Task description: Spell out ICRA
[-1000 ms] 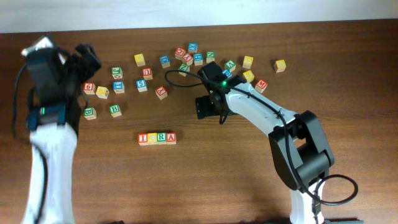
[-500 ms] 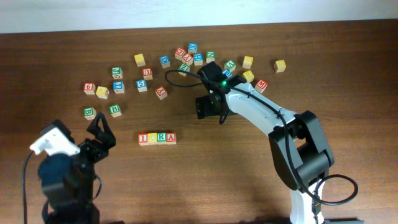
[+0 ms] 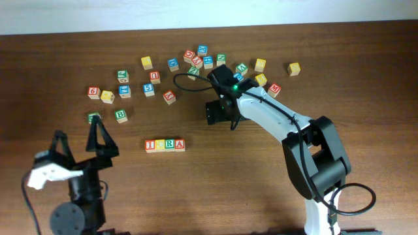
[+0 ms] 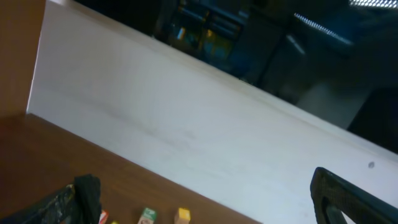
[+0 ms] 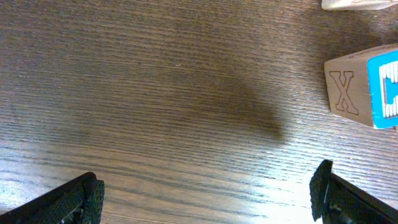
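ICRA row (image 3: 164, 145): long axis left-right, letters upright.

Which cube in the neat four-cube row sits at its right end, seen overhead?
The red A; the I, the C and the R all lie left of it.

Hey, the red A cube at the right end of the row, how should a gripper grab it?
Probably from straight above, pinching the A cube by its near and far faces: its left face touches the R cube, while those two stand free.
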Motion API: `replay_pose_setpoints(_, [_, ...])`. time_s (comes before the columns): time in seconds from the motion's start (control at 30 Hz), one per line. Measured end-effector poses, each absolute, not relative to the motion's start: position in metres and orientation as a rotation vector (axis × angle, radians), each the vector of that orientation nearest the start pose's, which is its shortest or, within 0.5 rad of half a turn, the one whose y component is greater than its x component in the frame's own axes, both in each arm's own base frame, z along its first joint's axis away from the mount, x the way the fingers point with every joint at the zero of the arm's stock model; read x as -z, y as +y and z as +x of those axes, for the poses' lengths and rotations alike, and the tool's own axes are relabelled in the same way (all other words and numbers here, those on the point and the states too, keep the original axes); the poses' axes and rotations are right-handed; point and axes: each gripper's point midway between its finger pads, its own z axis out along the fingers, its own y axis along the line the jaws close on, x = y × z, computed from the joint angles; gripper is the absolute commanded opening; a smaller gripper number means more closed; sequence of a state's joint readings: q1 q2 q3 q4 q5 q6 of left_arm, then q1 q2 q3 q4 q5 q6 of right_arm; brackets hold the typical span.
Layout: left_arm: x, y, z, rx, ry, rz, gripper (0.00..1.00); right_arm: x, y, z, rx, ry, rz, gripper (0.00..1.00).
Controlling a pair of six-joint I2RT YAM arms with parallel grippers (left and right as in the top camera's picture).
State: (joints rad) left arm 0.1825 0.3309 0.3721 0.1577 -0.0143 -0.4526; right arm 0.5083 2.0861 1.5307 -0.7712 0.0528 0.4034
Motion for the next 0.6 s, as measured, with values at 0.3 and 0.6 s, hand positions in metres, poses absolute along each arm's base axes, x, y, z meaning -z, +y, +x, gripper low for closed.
replay_pose_setpoints(0.3, [-0.275, 0.048, 0.244, 0.219, 1.273, -0.431, 0.99, -0.027, 0.211, 0.397, -0.088, 2.895, -0.143, 0.98])
replay_pose_setpoints(0.6, [-0.271, 0.045, 0.232, 0.224, 1.204, -0.409, 0.99, -0.027, 0.211, 0.397, -0.088, 2.895, -0.143, 0.98])
